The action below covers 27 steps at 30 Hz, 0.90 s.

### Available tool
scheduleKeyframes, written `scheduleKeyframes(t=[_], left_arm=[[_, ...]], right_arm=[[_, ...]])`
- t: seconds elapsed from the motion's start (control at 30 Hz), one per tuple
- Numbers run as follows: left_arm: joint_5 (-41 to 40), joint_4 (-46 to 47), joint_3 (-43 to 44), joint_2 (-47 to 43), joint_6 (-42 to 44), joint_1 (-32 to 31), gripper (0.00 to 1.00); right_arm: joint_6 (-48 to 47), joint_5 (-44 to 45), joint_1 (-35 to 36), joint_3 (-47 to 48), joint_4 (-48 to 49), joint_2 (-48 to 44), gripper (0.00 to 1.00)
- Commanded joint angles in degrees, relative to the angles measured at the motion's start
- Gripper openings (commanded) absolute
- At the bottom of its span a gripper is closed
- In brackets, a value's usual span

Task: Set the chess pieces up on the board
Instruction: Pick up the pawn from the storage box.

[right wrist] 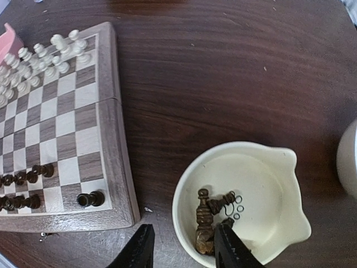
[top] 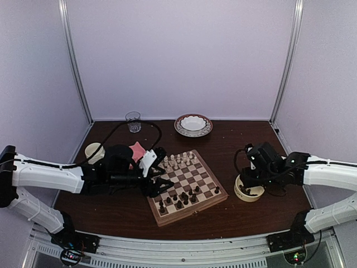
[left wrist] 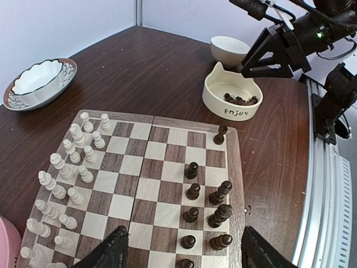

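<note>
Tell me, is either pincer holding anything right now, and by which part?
Nothing is held. The left pincer gapes over the board; the right pincer gapes above the bowl.

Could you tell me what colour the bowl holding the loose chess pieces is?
The bowl is cream; right wrist view shows it best.

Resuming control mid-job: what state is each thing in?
Square wooden checked chessboard: open flat, partly set.
Dark brown wooden chessmen: some upright on board, others heaped in cream bowl.
Cream-white chessmen: upright, two rows.
Left pincer: open, empty, over board.
Right pincer: open, over bowl rim.
</note>
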Motion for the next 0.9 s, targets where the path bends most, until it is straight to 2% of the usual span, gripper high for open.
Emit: scheduleKeyframes(t=[0.0,0.13,0.27,0.43,0.87], left_arm=[[2.0,1.4,1.5,-1.0,-0.4,-0.1,0.69],[2.7,1.2,1.3,-1.9,-0.7,-0.1,0.69],[2.9,1.2,1.3,-2.1,-0.8,-0.1,0.69],[3.4,0.9,1.7,-1.3,-0.6,-0.1,0.69],[4.1,0.7,1.8,-1.4,-0.7,-0.1,0.70]], right_arm=[[17.2,5.5,-0.6,-0.2,-8.0,0.9,0.38],[22.9,3.0,-3.0,1.6,-10.2,4.9,0.34],[28.0,1.0,-3.6,1.7,-7.0,10.3,0.41],[33.0,3.7,-3.7,1.9,-4.0,15.7,0.42],[33.9,5.9,-5.0,6.0,-1.8,24.4,0.43]])
